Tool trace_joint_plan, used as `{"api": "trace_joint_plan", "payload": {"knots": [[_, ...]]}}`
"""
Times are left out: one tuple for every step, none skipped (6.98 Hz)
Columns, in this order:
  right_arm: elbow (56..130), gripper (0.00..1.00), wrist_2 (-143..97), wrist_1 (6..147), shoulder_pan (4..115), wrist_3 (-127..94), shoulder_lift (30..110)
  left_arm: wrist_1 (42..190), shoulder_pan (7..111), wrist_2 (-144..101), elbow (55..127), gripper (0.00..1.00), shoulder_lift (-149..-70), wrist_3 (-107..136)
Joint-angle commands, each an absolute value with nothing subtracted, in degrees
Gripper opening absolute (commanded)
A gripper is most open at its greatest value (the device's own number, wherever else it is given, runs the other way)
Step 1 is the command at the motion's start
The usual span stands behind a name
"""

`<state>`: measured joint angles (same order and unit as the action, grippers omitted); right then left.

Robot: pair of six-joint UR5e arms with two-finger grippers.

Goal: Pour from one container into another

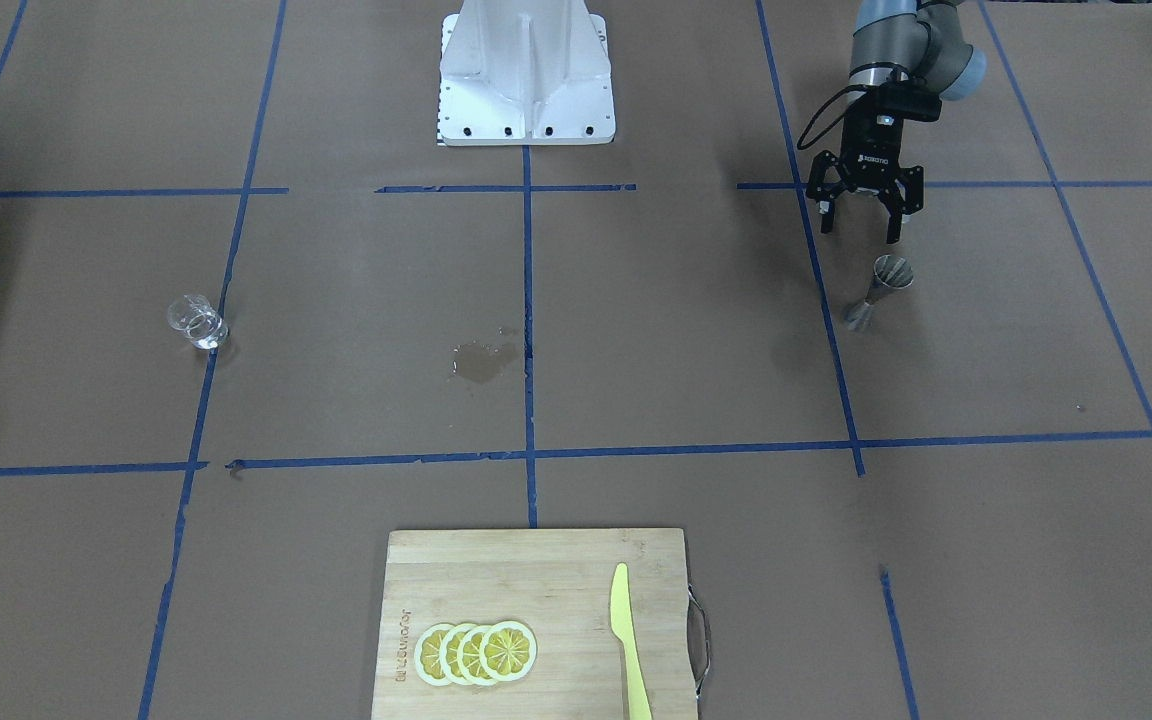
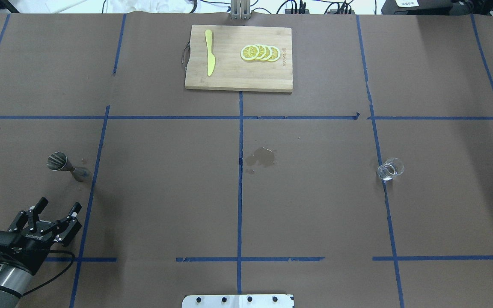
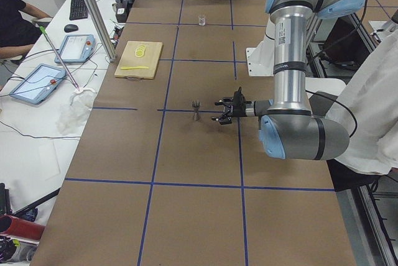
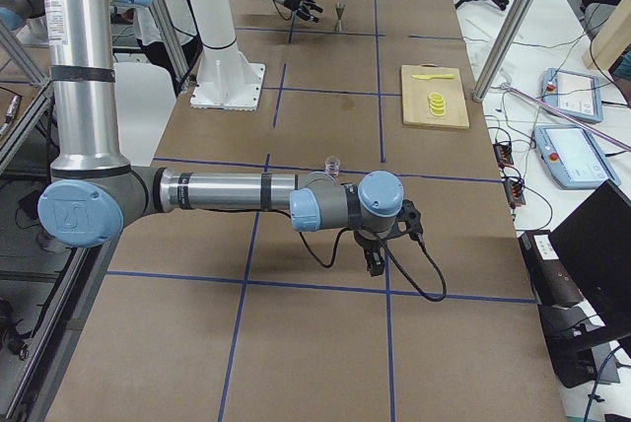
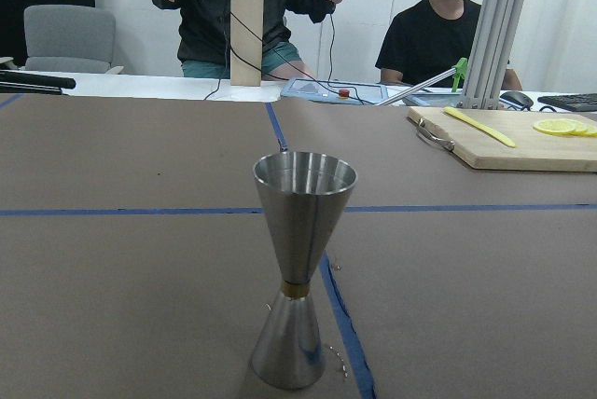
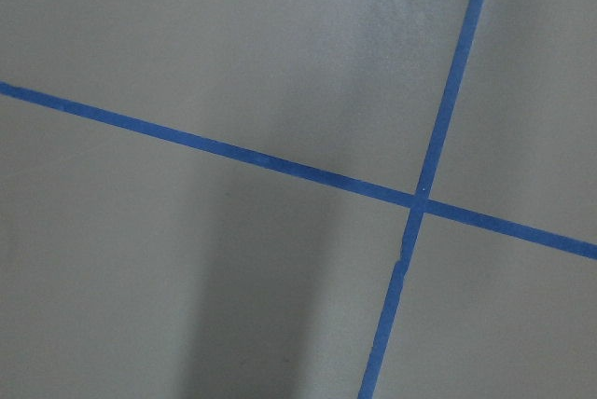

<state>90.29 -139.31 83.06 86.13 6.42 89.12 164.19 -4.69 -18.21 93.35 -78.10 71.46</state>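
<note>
The steel hourglass jigger [image 2: 64, 166] [image 1: 876, 292] stands upright on the robot's left side of the table and fills the left wrist view [image 5: 300, 287]. My left gripper [image 2: 59, 204] [image 1: 861, 215] is open, level with the jigger and a short way behind it, holding nothing. The small clear glass cup [image 2: 390, 169] [image 1: 198, 322] stands alone on the right side by a blue tape line. My right gripper [image 4: 373, 262] shows clearly only in the exterior right view, pointing down at the paper away from the cup. It is open.
A wooden cutting board [image 2: 229, 79] with lemon slices [image 2: 260, 52] and a yellow knife [image 2: 209, 57] lies at the far middle edge. A wet stain [image 2: 261, 157] marks the table's centre. The white robot base [image 1: 526, 75] is at the near edge. People stand beyond the table's far side.
</note>
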Motion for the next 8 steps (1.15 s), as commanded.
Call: {"api": "trace_joint_plan", "payload": {"knots": [[90.3, 1.0, -139.4, 83.1, 86.1, 6.4, 89.1, 164.2, -3.6, -17.8, 93.1, 0.99, -78.8, 69.0], [90.3, 1.0, -139.4, 83.1, 86.1, 6.4, 89.1, 163.8, -1.4, -17.8, 93.0, 1.0, -80.0, 68.1], [90.4, 1.0, -139.4, 83.1, 86.1, 6.4, 89.1, 163.6, 1.0, -18.4, 92.5, 1.0, -82.3, 67.1], [90.3, 1.0, -139.3, 83.1, 86.1, 6.4, 89.0, 163.4, 3.1, -19.7, 91.9, 1.0, -82.9, 65.6], [90.4, 1.0, -139.4, 83.1, 86.1, 6.4, 89.0, 163.3, 4.3, -20.6, 90.6, 1.0, -83.1, 65.6], [90.4, 1.0, -139.3, 83.1, 86.1, 6.4, 89.0, 163.2, 4.6, -21.3, 89.7, 1.0, -84.1, 65.6], [90.4, 1.0, -139.3, 83.1, 86.1, 6.4, 88.9, 163.2, 5.6, -22.3, 88.7, 1.0, -84.8, 65.6], [90.4, 1.0, -139.3, 83.1, 86.1, 6.4, 88.9, 163.2, 6.9, -23.1, 85.8, 1.0, -87.7, 65.6]]}}
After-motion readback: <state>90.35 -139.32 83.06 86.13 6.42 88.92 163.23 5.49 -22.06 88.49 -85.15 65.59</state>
